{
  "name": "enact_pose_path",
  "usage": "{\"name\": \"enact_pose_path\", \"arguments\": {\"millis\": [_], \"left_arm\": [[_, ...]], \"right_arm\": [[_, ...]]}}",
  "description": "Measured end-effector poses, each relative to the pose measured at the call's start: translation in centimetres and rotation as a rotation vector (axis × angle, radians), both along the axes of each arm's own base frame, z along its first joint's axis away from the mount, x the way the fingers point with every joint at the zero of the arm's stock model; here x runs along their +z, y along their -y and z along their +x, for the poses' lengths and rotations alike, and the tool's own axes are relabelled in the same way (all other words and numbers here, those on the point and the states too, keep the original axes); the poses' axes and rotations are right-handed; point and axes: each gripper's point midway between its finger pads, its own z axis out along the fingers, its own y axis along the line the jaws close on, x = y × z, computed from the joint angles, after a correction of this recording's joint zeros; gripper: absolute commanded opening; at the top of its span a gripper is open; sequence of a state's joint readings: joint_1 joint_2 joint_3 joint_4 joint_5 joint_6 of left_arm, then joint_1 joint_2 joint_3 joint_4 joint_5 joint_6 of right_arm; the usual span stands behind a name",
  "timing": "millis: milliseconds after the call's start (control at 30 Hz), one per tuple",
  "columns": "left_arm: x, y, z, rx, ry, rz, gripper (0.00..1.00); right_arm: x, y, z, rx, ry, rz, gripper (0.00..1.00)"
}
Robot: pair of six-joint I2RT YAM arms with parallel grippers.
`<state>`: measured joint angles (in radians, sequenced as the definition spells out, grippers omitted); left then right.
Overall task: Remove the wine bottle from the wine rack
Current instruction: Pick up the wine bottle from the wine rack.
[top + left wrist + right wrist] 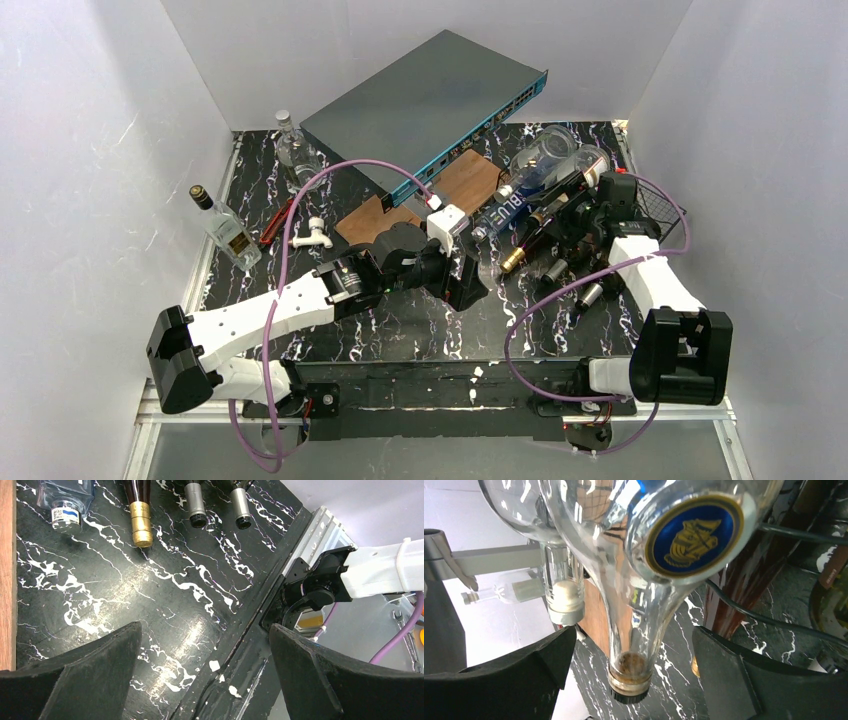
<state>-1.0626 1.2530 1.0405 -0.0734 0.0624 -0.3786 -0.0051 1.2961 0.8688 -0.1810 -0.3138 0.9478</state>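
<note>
Down at the near edge of the counter (400,335) the left gripper (205,627) hangs high over bare marble, jaws spread wide with nothing in them. My guess is it's parked there, ready to catch a neck. Just past it the bottle necks poke out of the rack (665,215). The wine bottle (140,520) is the dark brown one with the gold foil. It lies on its side with two grey-capped bottles (196,512) next to it, and the wire frame cradles them all so they can't roll. It's well apart from the left jaws. Further in, the right gripper (634,630) is right up at the rack, jaws also wide open and gripping nothing. From its wrist view they're lined up under a clear bottle (639,580) with a blue and gold emblem. The wine bottle sits just beside that, partly behind a rack wire and one finger, so not between the jaws. I reckon it needs a sideways shift before closing. Behind everything there's a switch (420,100) on a wooden board (468,180).
</note>
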Motion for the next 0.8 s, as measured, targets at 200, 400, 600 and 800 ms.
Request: {"name": "enact_pose_path", "arguments": {"millis": [200, 400, 600, 800], "left_arm": [[-0.1, 0.0, 0.0, 0.002, -0.005, 0.001, 0.98], [-0.5, -0.2, -0.1, 0.008, -0.011, 0.008, 0.98], [-0.7, -0.3, -0.1, 0.013, -0.017, 0.01, 0.98], [-0.7, -0.3, -0.1, 0.015, -0.017, 0.01, 0.98]], "right_arm": [[-0.3, -0.5, 1.0, -0.014, -0.002, 0.033, 0.81], [-0.2, -1.8, 1.3, 0.009, 0.012, 0.047, 0.78], [-0.8, -1.7, 1.6, -0.008, -0.001, 0.036, 0.74], [-1.3, -1.3, 1.9, -0.032, -0.007, 0.018, 0.69]]}}
